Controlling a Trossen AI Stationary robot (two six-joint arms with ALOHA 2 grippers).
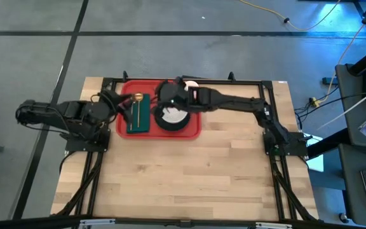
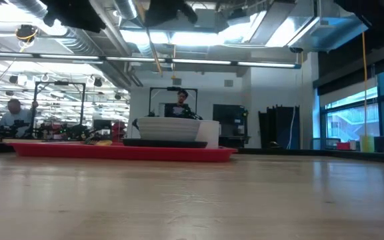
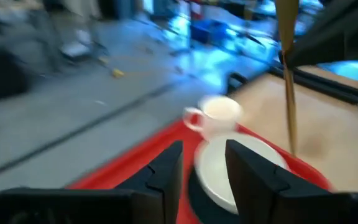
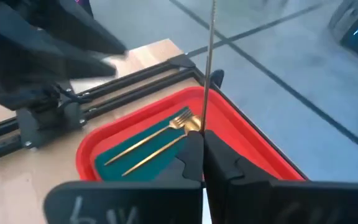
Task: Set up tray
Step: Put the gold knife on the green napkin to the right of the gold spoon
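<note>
The red tray (image 1: 196, 132) lies at the table's far side. On it are a dark green napkin (image 1: 140, 119) carrying a gold fork (image 4: 161, 133) and a second gold utensil, and a white bowl (image 1: 172, 116) on a black plate. A white cup (image 1: 190, 84) stands behind the bowl. My right gripper (image 4: 202, 140) hovers over the tray's middle (image 1: 164, 100), shut on a thin gold utensil (image 4: 211, 62). My left gripper (image 3: 204, 155) is open by the tray's left far corner (image 1: 110, 102) and faces the bowl (image 3: 229, 168) without touching anything. My right gripper pinches the thin gold utensil between its two shut fingers, on the stem (image 4: 207, 121). The fingers point mostly sideways, slanting down. The utensil hangs upright between them (image 2: 155, 60), lifted clear above the tray. The fingers hold it partway along, not at an end.
The tray (image 2: 112, 151) takes up the far left-centre of the table. Bare wood stretches over the near half and the right side. Black frame rails (image 1: 234, 81) run along the far and side edges. People and equipment show in the room beyond.
</note>
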